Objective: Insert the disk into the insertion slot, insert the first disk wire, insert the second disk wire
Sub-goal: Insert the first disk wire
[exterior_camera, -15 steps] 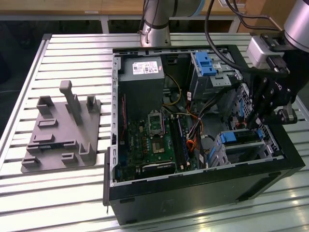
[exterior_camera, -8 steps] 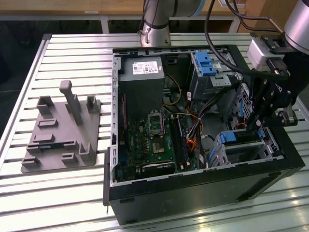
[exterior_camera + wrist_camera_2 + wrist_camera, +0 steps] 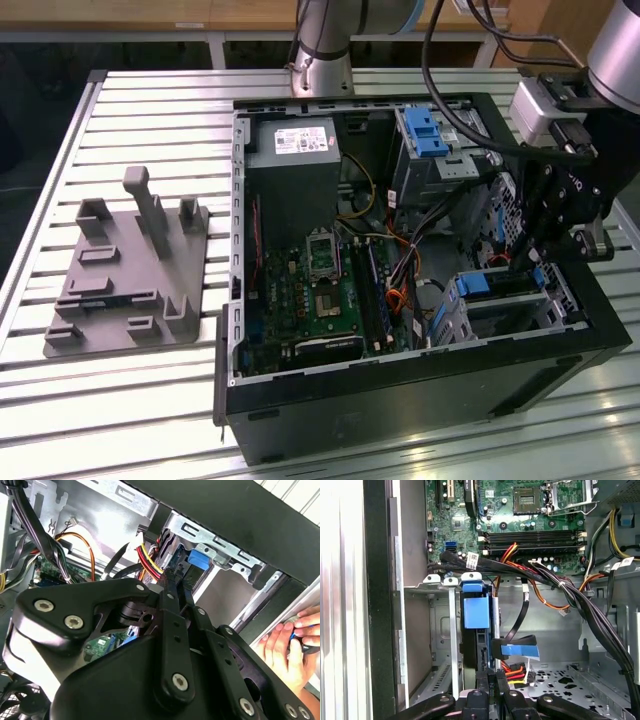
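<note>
Nearly together, jaws sit just beside the disk (image 3: pixel 476 611) inside the insertion slot (image 3: pixel 440 630).

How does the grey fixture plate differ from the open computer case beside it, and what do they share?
The fixture plate is grey; the computer case is black. The plate is low and flat with upright posts; the case is a deep open box holding a motherboard. The gripper reaches into the case, not the plate. Both rest on the slatted table.

Gripper (image 3: pixel 175 581) — near insertion slot (image 3: pixel 226 555)
</note>
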Tool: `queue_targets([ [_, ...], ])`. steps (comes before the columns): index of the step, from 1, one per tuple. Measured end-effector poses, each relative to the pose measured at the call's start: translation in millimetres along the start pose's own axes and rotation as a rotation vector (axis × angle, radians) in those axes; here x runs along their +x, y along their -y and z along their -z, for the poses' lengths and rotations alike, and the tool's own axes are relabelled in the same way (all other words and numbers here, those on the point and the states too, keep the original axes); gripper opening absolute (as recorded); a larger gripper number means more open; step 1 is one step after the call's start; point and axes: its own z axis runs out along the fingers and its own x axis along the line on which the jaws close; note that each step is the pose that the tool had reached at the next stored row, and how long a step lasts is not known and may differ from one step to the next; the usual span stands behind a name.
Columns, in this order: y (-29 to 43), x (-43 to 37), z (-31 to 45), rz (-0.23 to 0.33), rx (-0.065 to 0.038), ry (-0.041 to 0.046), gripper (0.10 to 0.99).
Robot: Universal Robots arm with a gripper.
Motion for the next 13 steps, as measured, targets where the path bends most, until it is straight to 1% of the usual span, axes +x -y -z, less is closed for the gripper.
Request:
queue_targets([
  [13,0.0,0.6,-3.7,0.0,0.0,-0.001,0.176],
])
